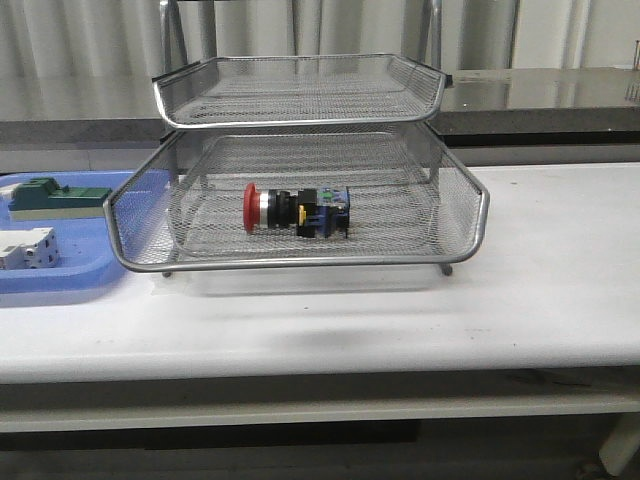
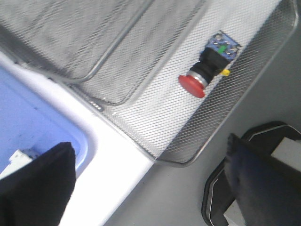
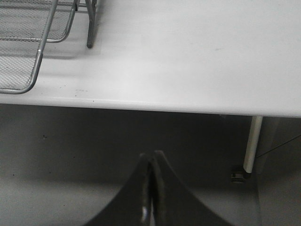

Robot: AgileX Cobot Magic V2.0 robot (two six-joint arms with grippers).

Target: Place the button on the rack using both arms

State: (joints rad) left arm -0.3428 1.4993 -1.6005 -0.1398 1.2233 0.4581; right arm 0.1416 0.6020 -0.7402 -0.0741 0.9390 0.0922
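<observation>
Up front, the button (image 1: 295, 211) lies on its side in the rack (image 1: 470, 200)'s lower tray, near its middle. Seen from its wrist, the left gripper (image 2: 150, 183) gapes wide, empty. Seen likewise, the right gripper (image 3: 151, 188) is pinched closed, empty, off the bench.

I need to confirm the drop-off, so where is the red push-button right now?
In the front view the button lies on its side in the rack's lower tray, near its middle, red head pointing left toward the blue tray.
</observation>
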